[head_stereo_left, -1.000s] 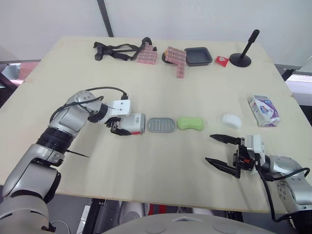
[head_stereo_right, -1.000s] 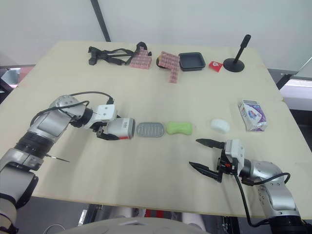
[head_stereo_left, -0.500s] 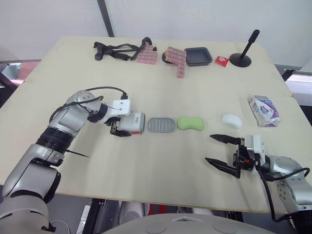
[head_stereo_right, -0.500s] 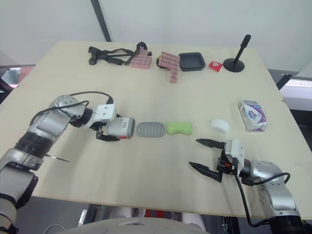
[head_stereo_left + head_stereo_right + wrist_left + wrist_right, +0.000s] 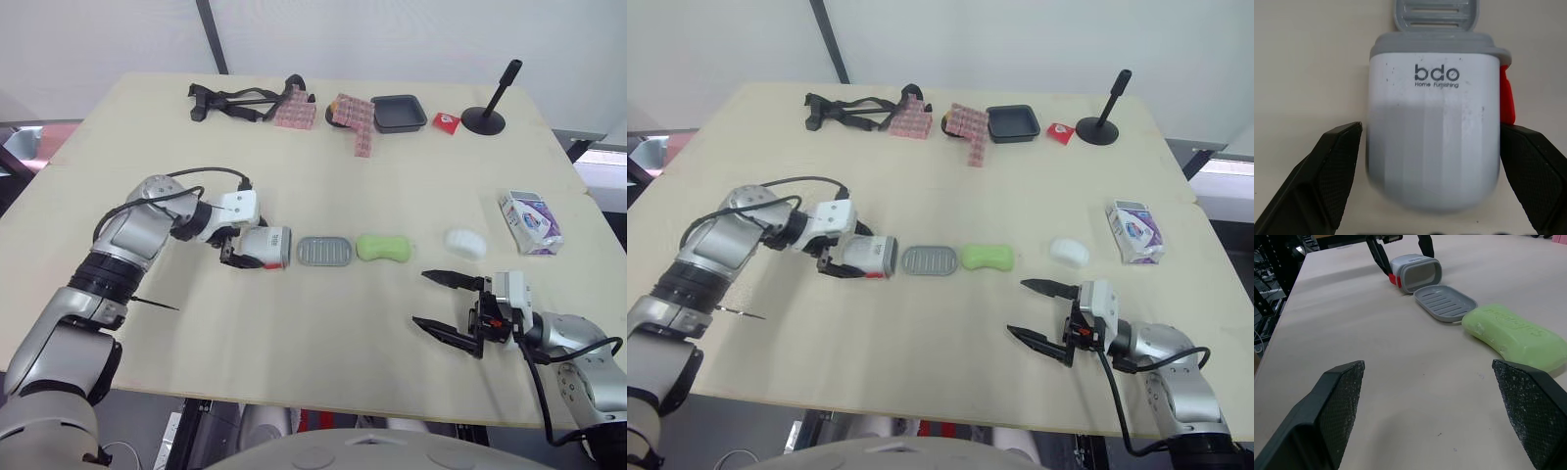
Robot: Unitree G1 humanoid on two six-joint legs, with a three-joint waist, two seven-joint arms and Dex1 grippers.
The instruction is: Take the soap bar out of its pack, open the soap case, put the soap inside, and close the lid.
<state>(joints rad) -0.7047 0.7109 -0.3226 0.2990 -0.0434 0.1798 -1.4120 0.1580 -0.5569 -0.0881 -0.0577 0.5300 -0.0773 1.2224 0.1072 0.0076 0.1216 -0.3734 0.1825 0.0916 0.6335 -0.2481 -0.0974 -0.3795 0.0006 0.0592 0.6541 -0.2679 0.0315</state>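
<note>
The white soap case shell (image 5: 266, 247), with a red latch, lies on its side left of the table's centre. Its grey slotted tray (image 5: 324, 251) sits just to the right, and a green soap bar (image 5: 383, 247) lies beside the tray. My left gripper (image 5: 238, 252) is open, with one finger (image 5: 1339, 147) on each side of the shell's closed end and narrow gaps between them. A white oval soap (image 5: 464, 242) lies further right, near the purple-and-white pack (image 5: 530, 220). My right gripper (image 5: 447, 307) stands open over bare table near the front edge, holding nothing.
Along the far edge lie a black strap (image 5: 230, 99), checked cloths (image 5: 355, 115), a dark square tray (image 5: 399, 112), a red packet (image 5: 446, 121) and a black stand (image 5: 487, 116). The pack sits close to the table's right edge.
My left wrist has shifted slightly left and up beside the white shell, which stays about where it was. The right arm has not moved.
</note>
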